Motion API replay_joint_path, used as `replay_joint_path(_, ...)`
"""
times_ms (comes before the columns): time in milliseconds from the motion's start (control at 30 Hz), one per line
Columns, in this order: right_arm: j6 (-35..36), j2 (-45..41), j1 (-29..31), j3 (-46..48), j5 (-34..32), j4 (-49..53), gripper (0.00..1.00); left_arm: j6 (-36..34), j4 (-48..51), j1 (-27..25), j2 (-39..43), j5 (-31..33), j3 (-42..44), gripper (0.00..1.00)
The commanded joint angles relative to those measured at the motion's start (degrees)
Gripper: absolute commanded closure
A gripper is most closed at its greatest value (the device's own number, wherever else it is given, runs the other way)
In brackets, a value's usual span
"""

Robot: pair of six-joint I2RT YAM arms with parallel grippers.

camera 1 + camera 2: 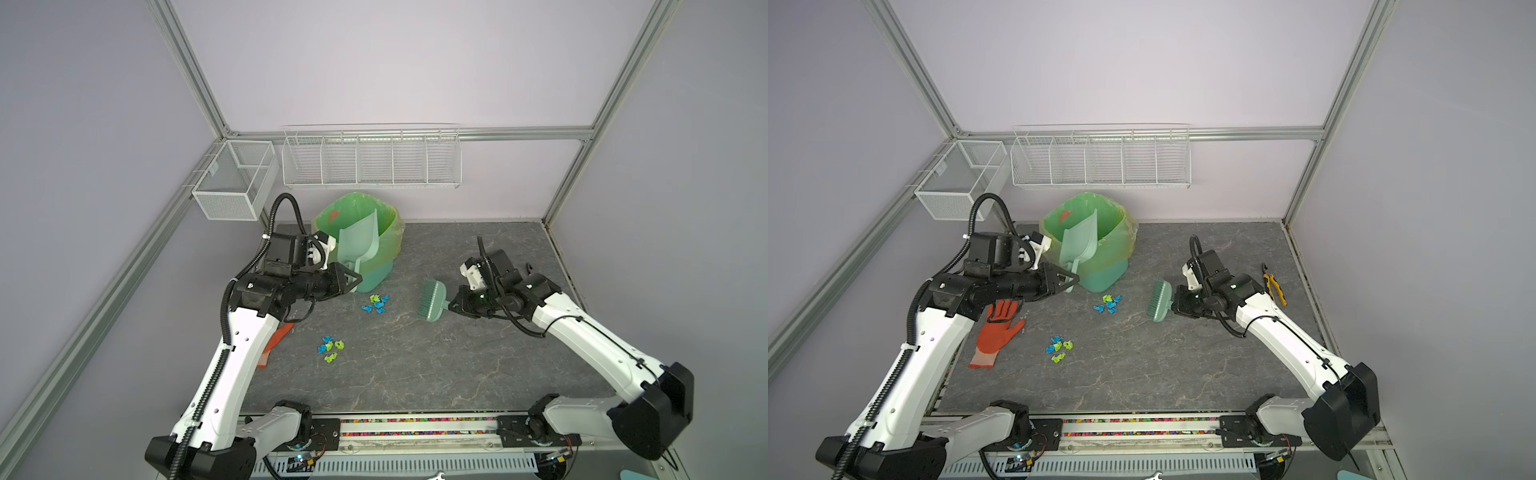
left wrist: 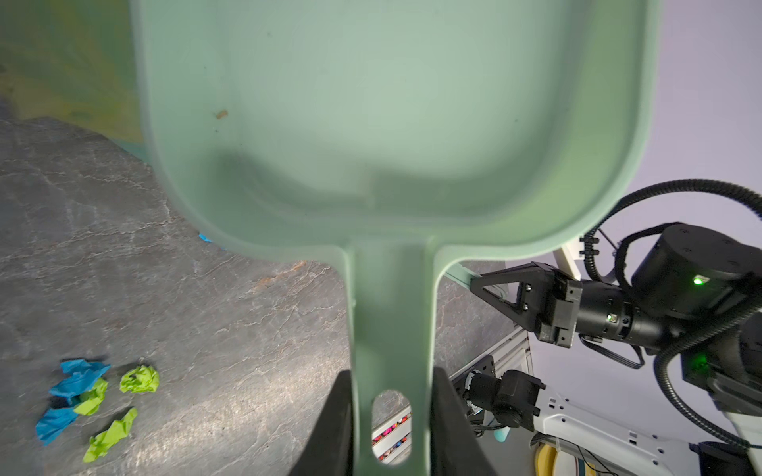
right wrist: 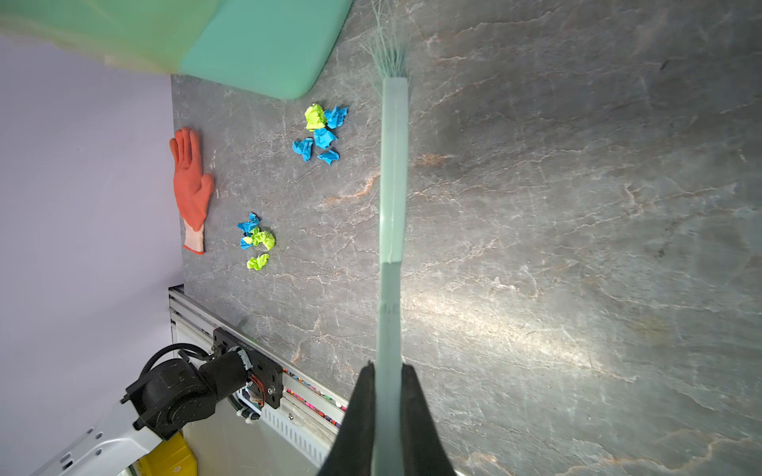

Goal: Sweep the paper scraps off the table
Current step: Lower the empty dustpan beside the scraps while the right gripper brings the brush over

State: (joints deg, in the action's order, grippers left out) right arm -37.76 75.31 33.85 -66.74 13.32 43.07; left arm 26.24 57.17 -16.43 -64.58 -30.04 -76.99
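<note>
From high at the front, both top views look down and forward across the whole table [image 1: 415, 374] to the back wall [image 1: 374, 62], two nearly equal pictures, each taking in the lined bin [image 1: 1117, 253] and both clusters of paper scraps [image 1: 377, 304]. The left wrist view sits tight behind the dustpan [image 2: 391, 123], staring along its handle. The right wrist view runs close along the brush [image 3: 393, 165] over the table, sharing those scraps, the bin's corner and the orange glove [image 3: 191, 185] with the top views.
</note>
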Motion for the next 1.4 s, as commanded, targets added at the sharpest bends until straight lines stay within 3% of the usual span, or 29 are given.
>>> replay_joint_path(0, -1.92, 1.00, 1.91, -1.63, -0.87, -2.35, 0.93, -0.23, 3.65, -0.21, 2.48, 3.57, 2.34, 1.00)
replay_joint_path(800, -7.65, 11.46, 14.98, -7.41, -2.27, -10.51, 0.93, -1.73, 7.74, -1.88, 9.77, 12.29, 12.29, 1.00)
replay_joint_path(1000, -8.06, 15.56, 16.32, -10.42, -0.77, -11.34, 0.93, -5.41, 11.33, -2.31, 9.38, 15.17, 12.21, 1.00)
replay_joint_path(1367, -9.24, 23.31, 17.72, -15.97, 1.93, -13.25, 0.93, -6.52, 12.46, -2.29, 9.92, 14.75, 13.91, 1.00)
